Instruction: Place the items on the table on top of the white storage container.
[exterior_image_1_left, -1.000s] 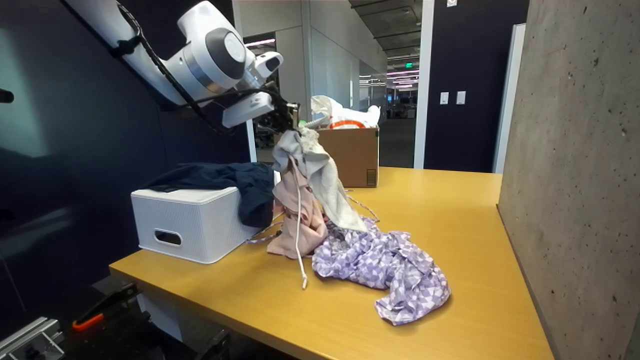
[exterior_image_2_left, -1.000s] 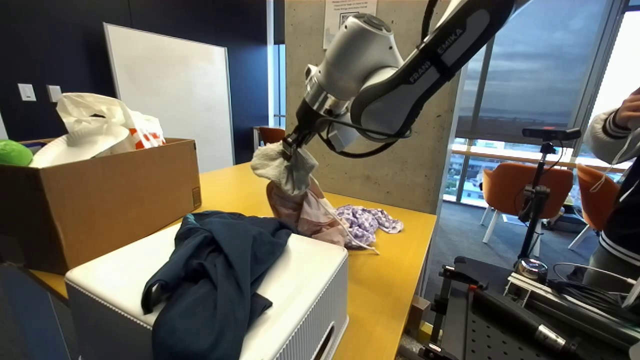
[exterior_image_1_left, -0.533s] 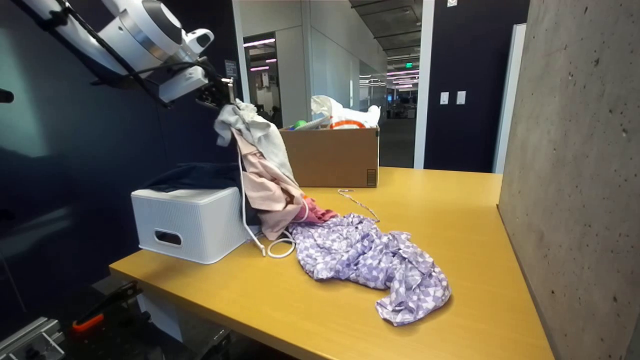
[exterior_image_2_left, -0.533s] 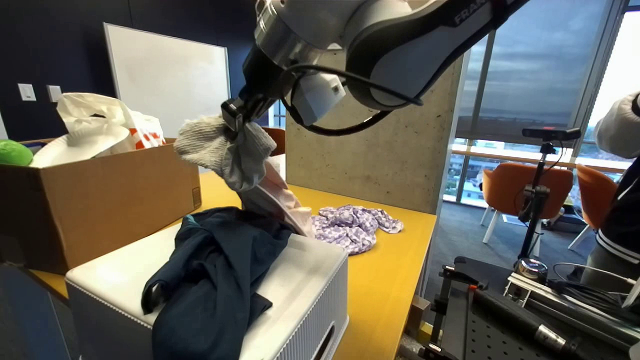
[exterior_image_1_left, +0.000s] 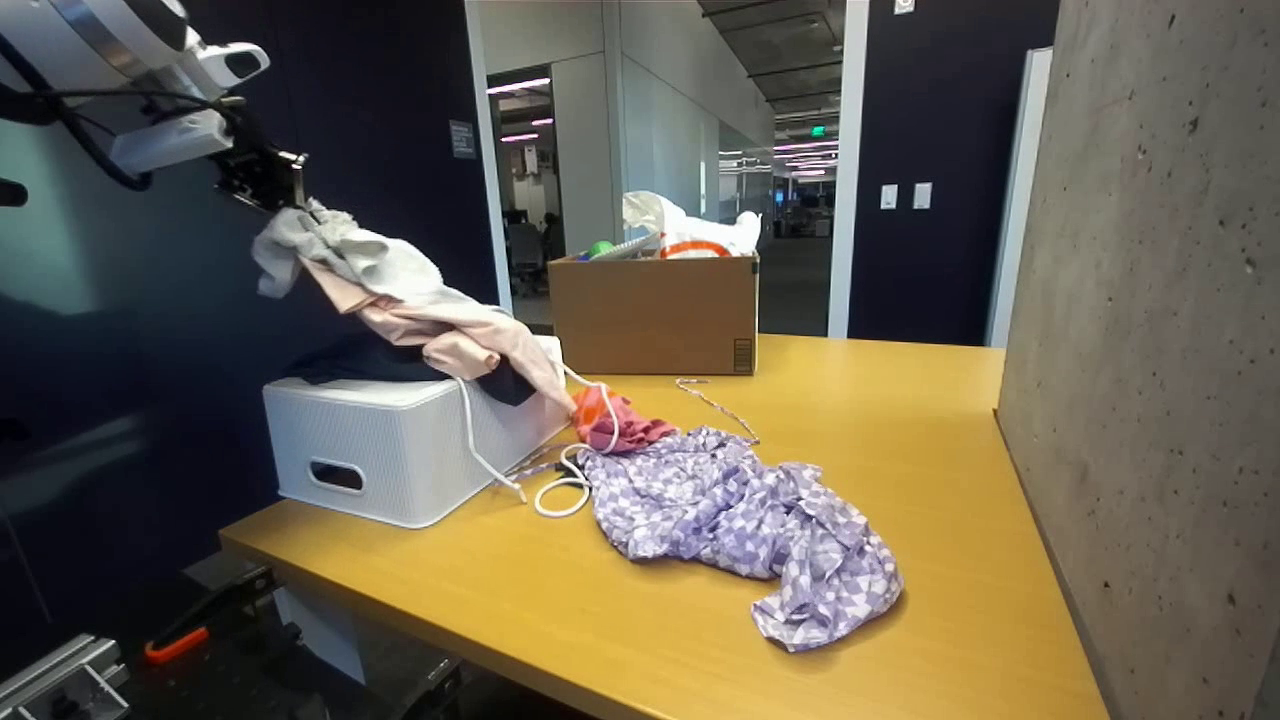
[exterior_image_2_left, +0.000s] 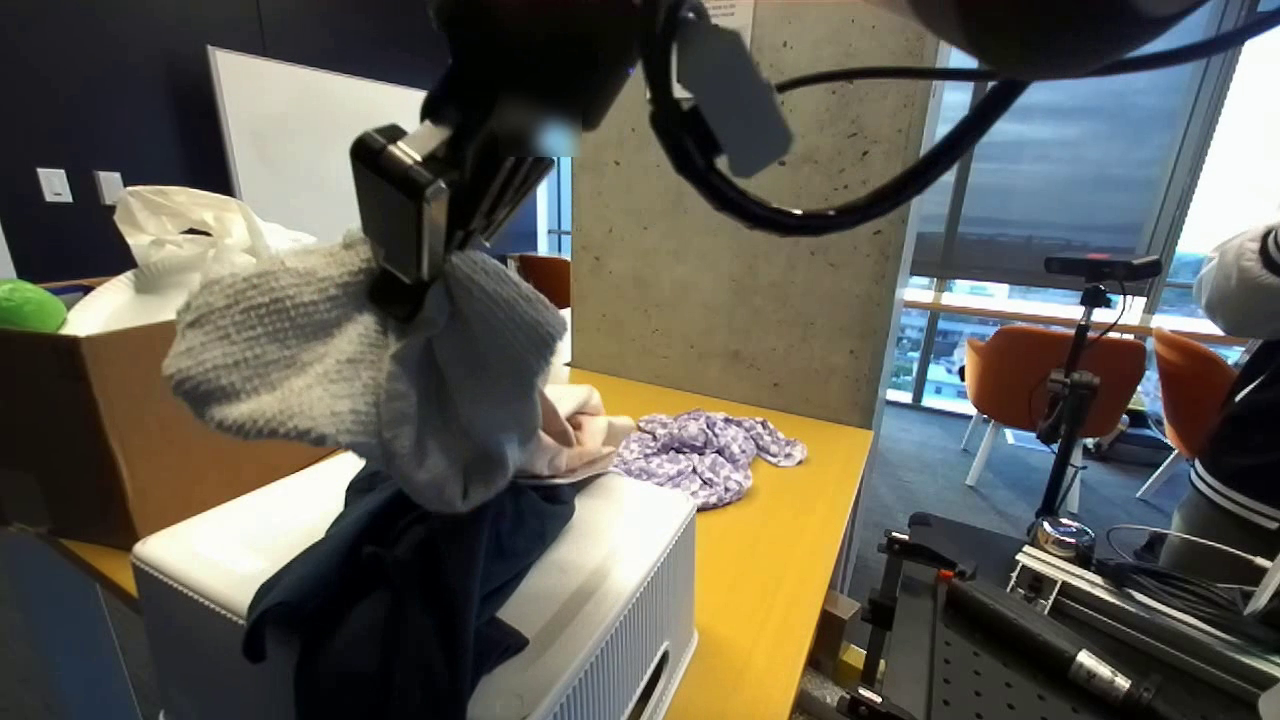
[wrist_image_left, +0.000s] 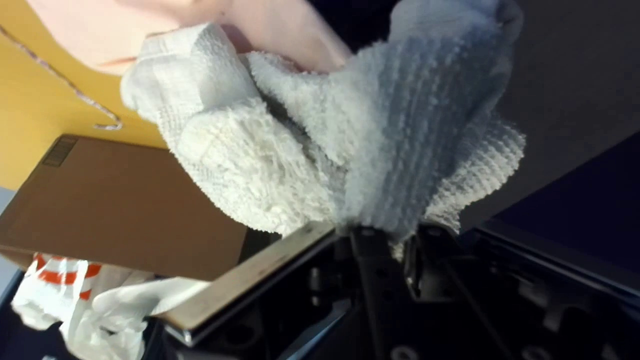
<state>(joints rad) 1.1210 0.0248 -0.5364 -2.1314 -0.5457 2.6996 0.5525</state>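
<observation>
"What have you got there?"

"My hand (wrist_image_left: 400, 239) is clenched on the grey cloth (wrist_image_left: 420, 115) — the wrist view shows it bunched in my grip and spilling out to either side."

"Whereabouts are you?"

"Up in the air. In both exterior views I'm tilted, and higher than the top of the white box (exterior_image_1_left: 360, 430). In an exterior view the navy cloth (exterior_image_2_left: 420, 590) lies crumpled on that top and hangs over the side."

"And the pink cloth (exterior_image_1_left: 450, 325)?"

"It trails from under the grey cloth, slopes down past the navy cloth and the edge of the white box, and ends low beside the red cloth (exterior_image_1_left: 635, 428). Whether I'm pinching any of the pink too, I can't tell."

"What's on the worktop (exterior_image_1_left: 920, 410)?"

"The white box, with the red cloth near it, and the checked cloth (exterior_image_1_left: 740, 520) — purple and white, in a loose heap just beside the red. Farther back in that view stands the carton (exterior_image_1_left: 655, 315), a white bag (exterior_image_1_left: 705, 228) showing over its rim."
</observation>
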